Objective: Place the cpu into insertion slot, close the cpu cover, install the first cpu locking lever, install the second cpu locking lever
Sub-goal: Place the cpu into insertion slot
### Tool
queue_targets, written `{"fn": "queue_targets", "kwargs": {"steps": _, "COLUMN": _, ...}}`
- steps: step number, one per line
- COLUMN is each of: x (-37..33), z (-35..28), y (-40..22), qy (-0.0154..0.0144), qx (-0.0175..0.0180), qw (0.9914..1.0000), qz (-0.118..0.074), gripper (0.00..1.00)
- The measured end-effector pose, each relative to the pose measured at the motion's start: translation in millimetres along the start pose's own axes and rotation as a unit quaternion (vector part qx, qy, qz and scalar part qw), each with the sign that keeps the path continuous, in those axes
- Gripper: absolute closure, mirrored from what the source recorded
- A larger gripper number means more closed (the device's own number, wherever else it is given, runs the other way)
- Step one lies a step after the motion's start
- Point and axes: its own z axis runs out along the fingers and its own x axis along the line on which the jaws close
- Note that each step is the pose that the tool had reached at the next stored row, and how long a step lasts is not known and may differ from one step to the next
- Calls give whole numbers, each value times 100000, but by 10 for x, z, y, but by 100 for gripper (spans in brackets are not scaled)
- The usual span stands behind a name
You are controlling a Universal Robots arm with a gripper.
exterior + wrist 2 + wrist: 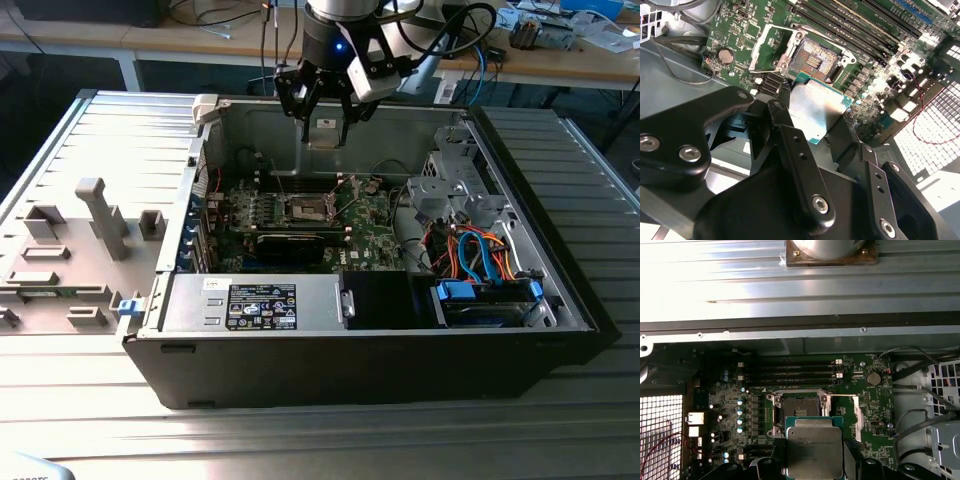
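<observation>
Your hand (325, 137) clamps the cpu (817, 112) by its edges, above the slot (812, 60) — that slot lies bare, its cover (756, 54) swung open beside it.

Black hand (816, 117) with silver screws (820, 203)

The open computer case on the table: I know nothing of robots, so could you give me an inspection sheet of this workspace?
Surface: ribbed grey metal table bearing an open computer case.
Job's things: cpu held above the board; insertion slot empty; cpu cover open beside it.
Clutter: grey fixture blocks on the exterior view's left.
Grippers: claw shut on the cpu, over the case.
Cables: orange and blue cables inside the case, on the exterior view's right.
Surroundings: wooden bench behind, with loose wires.
</observation>
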Motion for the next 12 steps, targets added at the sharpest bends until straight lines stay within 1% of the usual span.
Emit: {"fn": "queue_targets", "kwargs": {"steps": 12, "x": 12, "z": 22, "y": -2, "qy": 0, "qx": 2, "qw": 100000, "qz": -1, "gripper": 46}}
